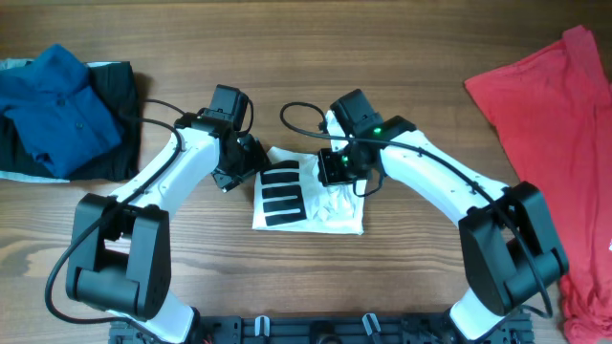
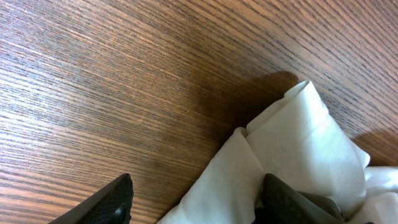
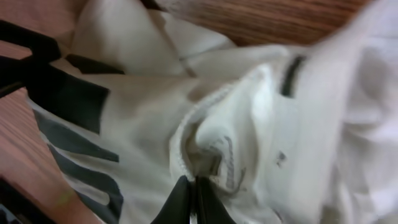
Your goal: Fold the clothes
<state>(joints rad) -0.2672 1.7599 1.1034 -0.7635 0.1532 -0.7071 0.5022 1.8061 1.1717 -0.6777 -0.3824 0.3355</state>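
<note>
The white T-shirt lies at the middle of the table, in front of the arm bases. It is gathered into a compact block with its black stripes facing up on the left half. The right half is rumpled rather than flat, which is probably why both arms bend in over it.

At the far right part of the block sits the right gripper. Its wrist view shows the jaws drawn together, the tips pinching a fold at a ribbed hem. That hold looks meant to lift or draw the loose layer so the bulge can be smoothed or turned over. The view is blurred, so how much cloth is caught cannot be told.

The left gripper is just beside the block's far left corner. Its jaws stand wide apart and hold nothing. One finger rests against the white cloth and the other is over bare wood. I judge it is placed to steady or take that corner while the other arm pulls.

Along the right edge, well apart from the work, the red shirt lies spread out and unfolded, presumably waiting its turn. At the far left, a blue shirt rests on a black garment, out of the way of both arms.
</note>
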